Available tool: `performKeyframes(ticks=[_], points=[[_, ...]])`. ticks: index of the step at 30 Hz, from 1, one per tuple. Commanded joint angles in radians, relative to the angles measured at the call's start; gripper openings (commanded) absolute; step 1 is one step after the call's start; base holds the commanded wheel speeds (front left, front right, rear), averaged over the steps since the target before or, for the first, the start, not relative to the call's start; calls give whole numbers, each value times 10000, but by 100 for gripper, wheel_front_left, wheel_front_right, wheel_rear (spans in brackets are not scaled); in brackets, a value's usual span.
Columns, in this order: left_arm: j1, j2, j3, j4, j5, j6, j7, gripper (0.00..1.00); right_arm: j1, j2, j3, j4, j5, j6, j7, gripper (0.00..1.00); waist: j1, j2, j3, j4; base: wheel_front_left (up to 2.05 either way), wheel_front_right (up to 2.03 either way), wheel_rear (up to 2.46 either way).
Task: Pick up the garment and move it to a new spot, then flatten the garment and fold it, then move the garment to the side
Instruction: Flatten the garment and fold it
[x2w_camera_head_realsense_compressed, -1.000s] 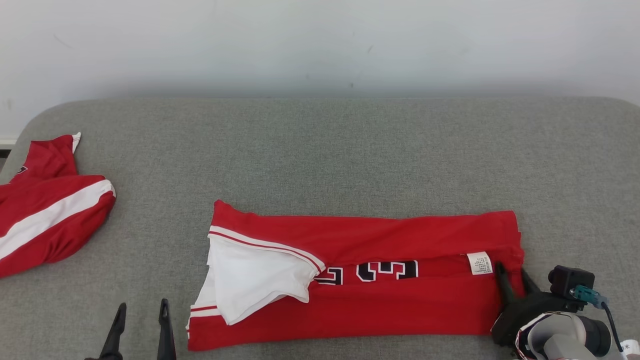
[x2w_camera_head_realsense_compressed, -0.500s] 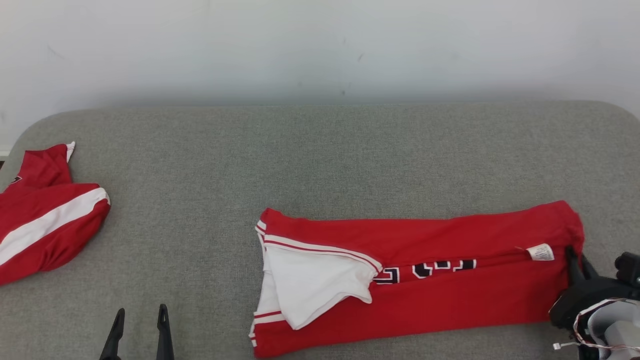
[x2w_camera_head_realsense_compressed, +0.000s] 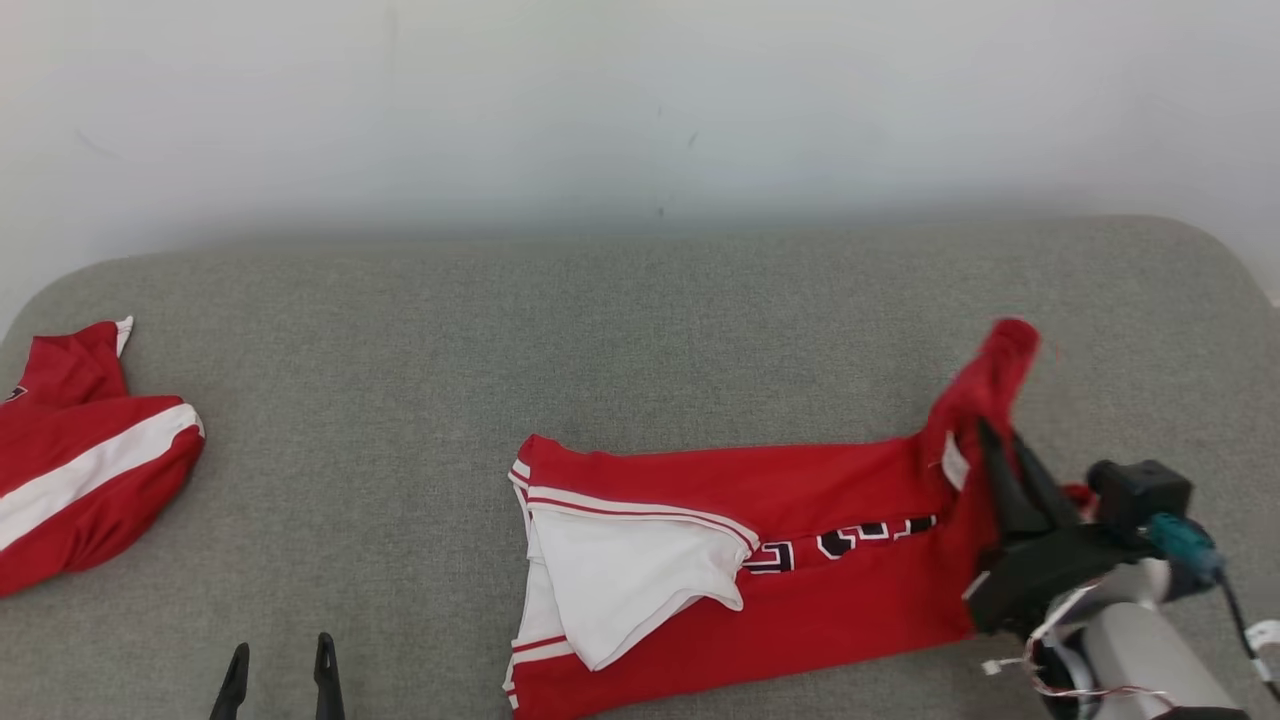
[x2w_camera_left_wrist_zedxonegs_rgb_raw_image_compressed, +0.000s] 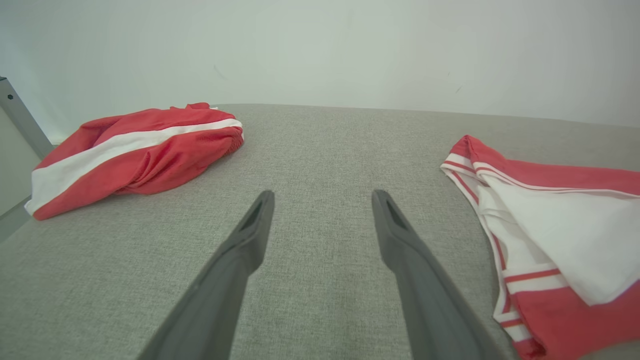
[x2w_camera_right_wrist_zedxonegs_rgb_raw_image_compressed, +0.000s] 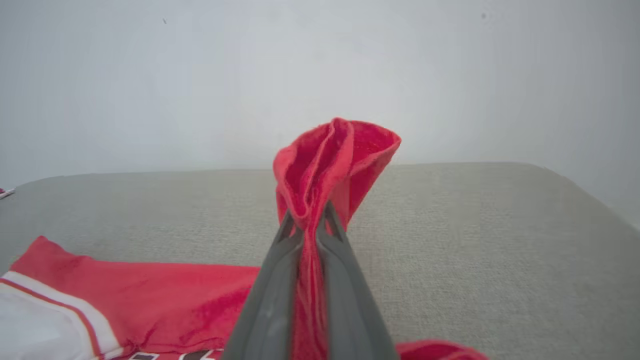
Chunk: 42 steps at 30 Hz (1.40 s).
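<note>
- My right pincer (x2w_camera_head_realsense_compressed: 1000, 436) is clamped narrow on a bunched red end of the garment (x2w_camera_head_realsense_compressed: 830, 600). In the right wrist view the cloth sticks up past my fingertips like a little funnel.
- The garment is a folded red jersey lying along the front edge of the grey surface (x2w_camera_head_realsense_compressed: 600, 330), right of the middle. Its right end is raised off the surface, the rest lies flat.
- A white flap (x2w_camera_head_realsense_compressed: 620, 570) lies loose on top at its left end, and a small label (x2w_camera_head_realsense_compressed: 955, 465) shows just beside my grip.
- My left pincer (x2w_camera_head_realsense_compressed: 282, 648) is spread wide, holding nothing, low at the front edge and well apart from the garment.
- Another red and white garment (x2w_camera_head_realsense_compressed: 90, 470) sits at the left edge, untouched.
- Step, my guess: folding the garment's right end over onto the rest.
- Risk: I hold one end only, so lifting or dragging may pull the fold open, and the white flap would go first.
- Risk: the pinch is on a thin bunch, so the cloth may slip out under the weight of the rest.
- Risk: the trailing end is close to the front edge, so a pull to the right may drop it over.
- Risk: the grey cloth looks rough, so a drag may wrinkle the bottom layer.
</note>
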Motion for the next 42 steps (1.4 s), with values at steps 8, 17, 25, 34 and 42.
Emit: performKeyframes(ticks=[8,17,25,34,42], points=[[-74,-14,-213,67,-103,28,-32,100,320,1115,1571,-1866,-232,-26,955,0,-1,0,-26,262,0,0,0],[-367,-15,-647,187,-304,42,-32,100,-194,2180,2410,-1292,-270,-26,1566,0,-1,0,159,863,0,0,0],[-528,-15,-1035,327,-435,145,-32,100,-998,2492,2947,512,-209,-26,1433,0,-1,0,329,1269,0,0,0],[-657,-16,-1195,466,-603,213,-32,100,-1527,2509,4051,1804,888,-26,839,0,-1,0,362,1436,0,0,0],[-442,-15,-1064,488,-645,283,-32,100,-1893,2502,4297,1895,1613,-26,-54,100,-1,0,200,1288,0,0,0]])
